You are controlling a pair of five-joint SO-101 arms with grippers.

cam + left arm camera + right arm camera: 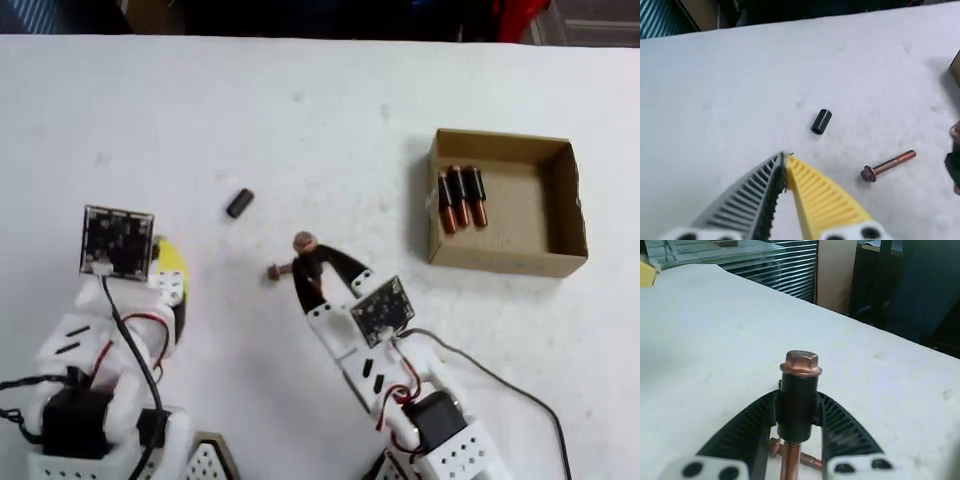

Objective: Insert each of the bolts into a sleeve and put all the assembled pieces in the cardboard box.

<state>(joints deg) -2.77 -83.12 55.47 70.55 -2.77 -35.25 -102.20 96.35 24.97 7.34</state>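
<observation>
Where the white table (320, 110) ends, slatted blinds (775, 262) stand.

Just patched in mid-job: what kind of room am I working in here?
Probably an office or lab workspace: a white table serves as the bench, slatted blinds hang behind it, and what looks like a dark chair stands beyond its edge.

The left arm (100, 340) is folded back with the wrist bent downward; its jaws are brought together, the grey and yellow tips touching. The right arm (400, 370) is stretched forward and angled toward the left arm; its black jaws are clamped on a sleeve (797, 402) held between them.
</observation>
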